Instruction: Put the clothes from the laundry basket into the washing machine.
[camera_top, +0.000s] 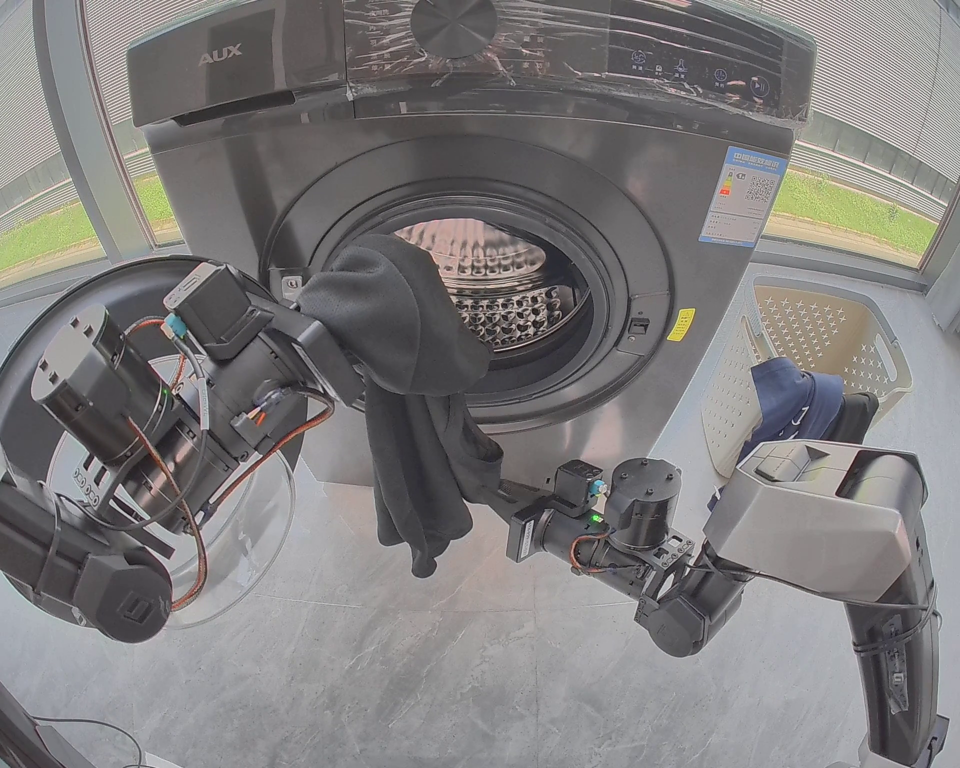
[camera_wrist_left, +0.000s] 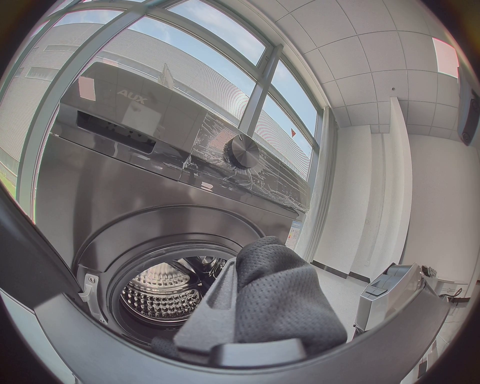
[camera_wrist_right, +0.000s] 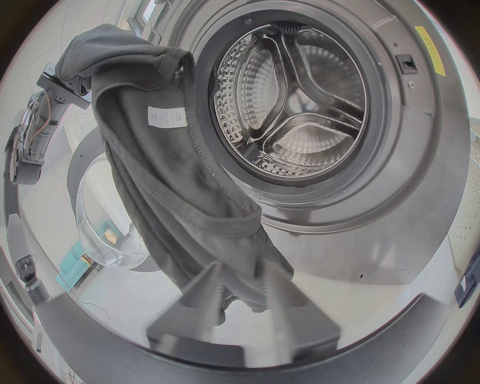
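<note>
— Progress, as judged from the head view?

— Little is done. A dark grey knitted garment (camera_top: 410, 400) is held up before the open mouth of the steel-grey front-loading washing machine (camera_top: 620, 210). Its top is draped over the left gripper (camera_top: 342, 358) at the rim of the opening, and its tail hangs down to the right gripper (camera_top: 495, 492). None of it is seen inside the perforated steel drum (camera_top: 500, 290). A navy blue garment (camera_top: 790, 400) is seen lying in the cream perforated plastic laundry basket (camera_top: 840, 330) just beside the machine.

— And the left wrist view?

— The cloth is shown as a fine open mesh, bunched over the left gripper. That gripper is closed on it.

— The right wrist view?

— The right gripper is seen closing on the lower hem, with cloth between its fingers (camera_wrist_right: 205, 295). The garment hangs limp and folded, with a white label (camera_wrist_right: 167, 117) exposed, and is wholly outside the drum, which looks empty. This piece is yet to be pushed in, and at least one more is judged to remain.
</note>
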